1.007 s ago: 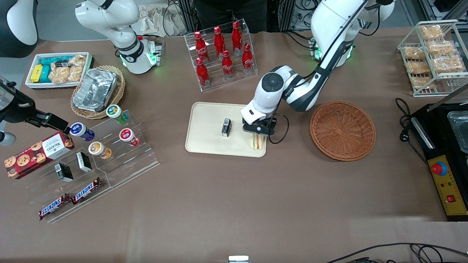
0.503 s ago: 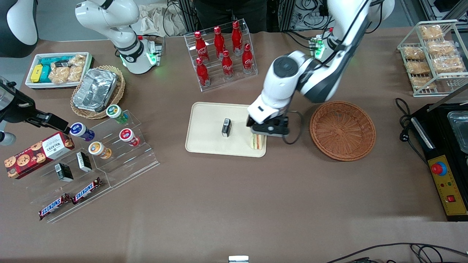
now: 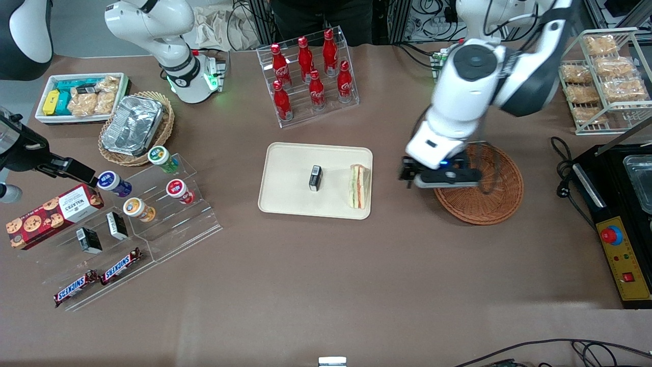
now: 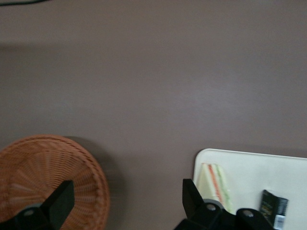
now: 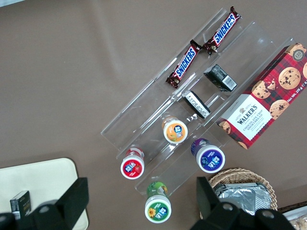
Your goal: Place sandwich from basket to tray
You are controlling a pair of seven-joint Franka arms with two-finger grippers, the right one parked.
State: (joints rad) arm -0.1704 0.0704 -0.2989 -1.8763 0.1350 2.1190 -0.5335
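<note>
One small triangular white-bread sandwich (image 3: 358, 186) is seen lying on the flat cream-beige plastic tray (image 3: 288, 168), its long axis running near-to-far, well apart from the empty, open-fingered gripper (image 3: 442, 177) held above the round reddish-brown wicker basket (image 3: 489, 196).

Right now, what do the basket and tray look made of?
Basket: woven wicker or rattan look, reddish-brown, radial weave visible.
Tray: likely moulded plastic, cream, smooth matte, rounded corners; it holds the sandwich.
Gripper: open, empty, above the basket's edge nearest the tray.
</note>
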